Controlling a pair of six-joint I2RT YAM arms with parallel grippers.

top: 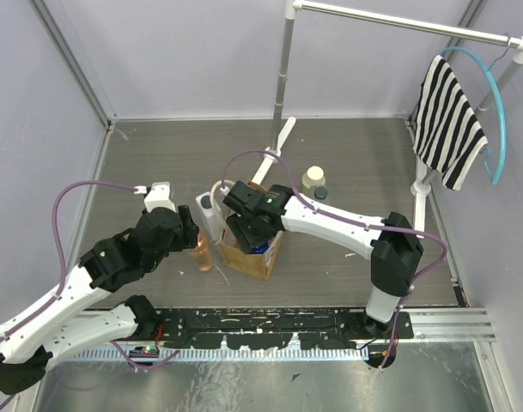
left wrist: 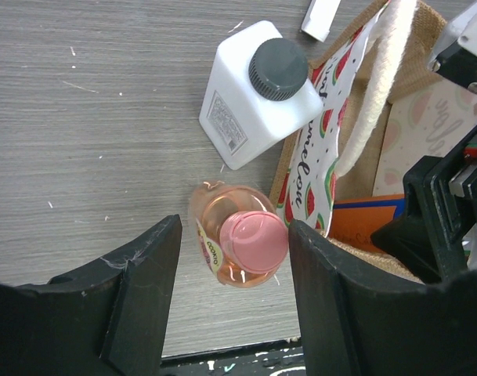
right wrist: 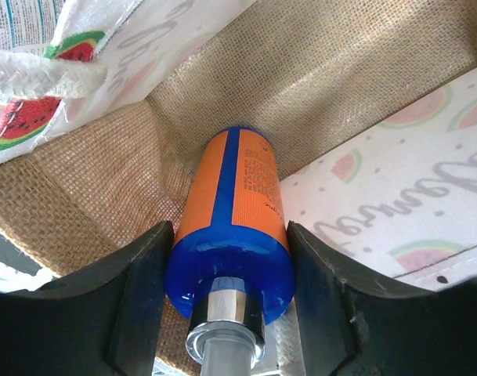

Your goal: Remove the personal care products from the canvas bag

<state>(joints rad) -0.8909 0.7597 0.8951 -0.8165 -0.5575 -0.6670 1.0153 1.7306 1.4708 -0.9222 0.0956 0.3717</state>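
Observation:
The canvas bag stands mid-table, with a watermelon-print lining and cream handles. My right gripper reaches down into it, and its fingers press both sides of an orange bottle with a blue top standing in the bag. My left gripper is open, its fingers on either side of the upright peach-orange bottle with a pink cap, which stands on the table left of the bag. The white squarish bottle stands just behind it. The cream bottle and the clear grey-capped bottle stand behind the bag.
A striped cloth hangs on a blue hanger from the rail at the back right. The rail's upright pole stands behind the bag, with a white strip at its foot. A black mounting rail runs along the near edge.

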